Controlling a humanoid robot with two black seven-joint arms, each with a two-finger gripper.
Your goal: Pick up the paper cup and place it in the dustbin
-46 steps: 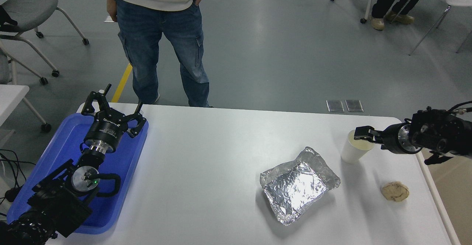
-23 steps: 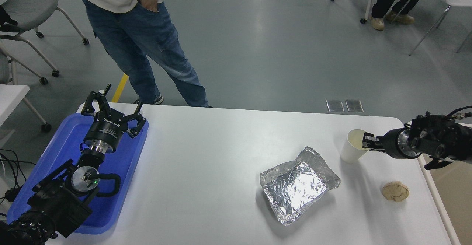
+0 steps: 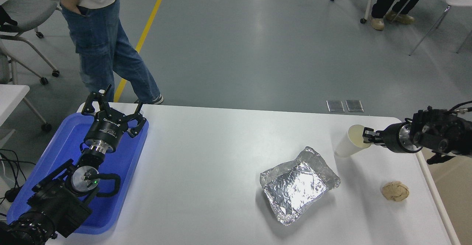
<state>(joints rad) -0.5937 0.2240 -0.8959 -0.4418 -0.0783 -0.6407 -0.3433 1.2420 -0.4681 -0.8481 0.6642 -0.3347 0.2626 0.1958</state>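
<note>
At the table's far right edge, the right gripper [image 3: 367,140] pinches the tilted paper cup [image 3: 347,146] by its rim, a thin hold from which it could slip before reaching any bin.

Paper cup [image 3: 348,145] behind foil tray [image 3: 298,184], paper ball [image 3: 395,191] right.

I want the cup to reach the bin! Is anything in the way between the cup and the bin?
Nothing visible is. The right gripper holds the paper cup by its rim, tilted. The bin is beside the table's right edge; only the gripper's own arm lies between.
</note>
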